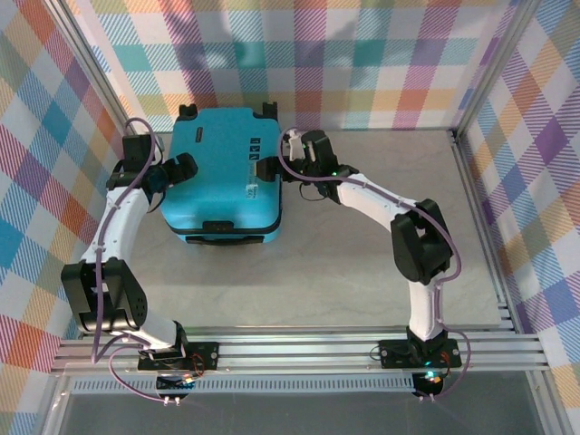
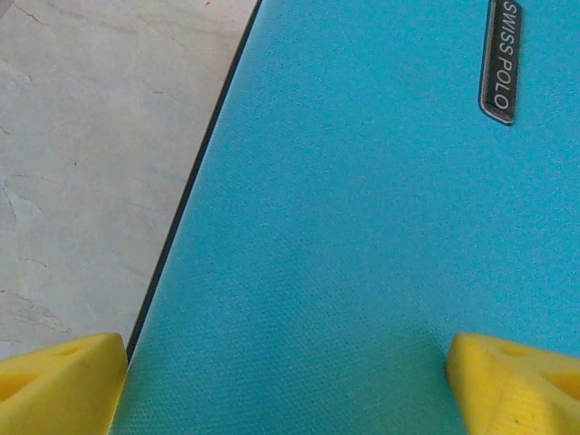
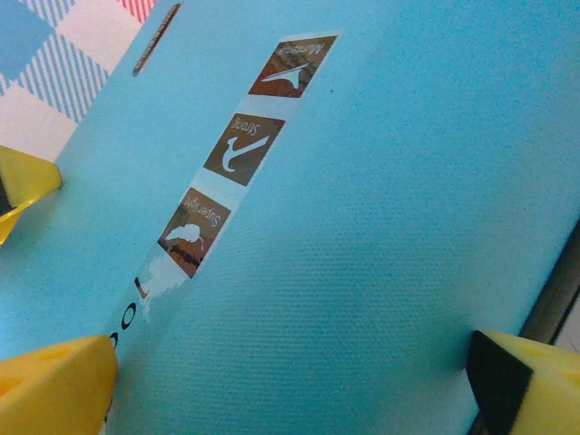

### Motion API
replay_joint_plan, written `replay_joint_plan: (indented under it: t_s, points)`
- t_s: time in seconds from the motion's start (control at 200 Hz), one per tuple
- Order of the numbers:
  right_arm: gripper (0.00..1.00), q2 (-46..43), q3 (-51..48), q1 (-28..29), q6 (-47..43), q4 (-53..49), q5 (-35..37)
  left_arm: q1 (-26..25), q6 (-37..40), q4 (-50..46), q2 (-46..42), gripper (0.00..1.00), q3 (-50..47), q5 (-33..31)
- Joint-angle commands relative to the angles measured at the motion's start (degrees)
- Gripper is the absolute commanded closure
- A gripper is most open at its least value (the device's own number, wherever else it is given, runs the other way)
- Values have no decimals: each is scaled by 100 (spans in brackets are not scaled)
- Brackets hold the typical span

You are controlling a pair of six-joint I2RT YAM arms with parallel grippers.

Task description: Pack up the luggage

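The luggage (image 1: 222, 177) is a turquoise hard-shell suitcase lying flat and closed at the back left of the table, black wheels toward the back wall. My left gripper (image 1: 178, 170) sits at its left edge, open. In the left wrist view the yellow fingertips (image 2: 59, 381) stand far apart just over the blue shell (image 2: 362, 227), near its black rim. My right gripper (image 1: 276, 161) is at the suitcase's right edge, also open. The right wrist view has its fingertips (image 3: 54, 381) spread wide over the shell (image 3: 381, 227) beside a strip of brown stickers (image 3: 243, 149).
The beige table (image 1: 362, 272) stretches to the right and front of the suitcase. Plaid walls (image 1: 381, 63) close in the back and both sides. An aluminium rail (image 1: 308, 349) carrying both arm bases runs along the near edge.
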Motion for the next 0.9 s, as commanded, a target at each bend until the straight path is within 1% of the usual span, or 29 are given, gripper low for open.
replay_joint_plan:
  t_s: [0.0, 0.14, 0.23, 0.415, 0.545, 0.635, 0.725, 0.895]
  points:
    - [6, 82, 179, 92, -64, -523, 72, -312, -34, 123, 362, 10, -109, 396]
    - [6, -195, -86, 84, -250, -706, 270, -1079, -100, 248, 578, 11, -46, 265]
    - [6, -489, -440, -31, -307, -722, 388, -1522, -260, 409, 664, 11, -36, 226]
    - [7, -1093, -1223, -719, -232, -585, 97, -2315, -603, 692, 794, 11, 73, 159]
    - [7, -1420, -1574, -1234, -345, -682, -84, -2868, -695, 706, 1082, 12, 470, 12]
    - [6, -1546, -1656, -1608, -440, -775, -253, -3120, -842, 771, 1344, 12, 741, 2]
    - [6, -1471, -1480, -1927, -575, -1039, -481, -3330, -934, 850, 1561, 12, 903, -82]
    - [7, -1411, -1383, -2127, -678, -1197, -573, -3382, -983, 808, 1821, 12, 1196, -92]
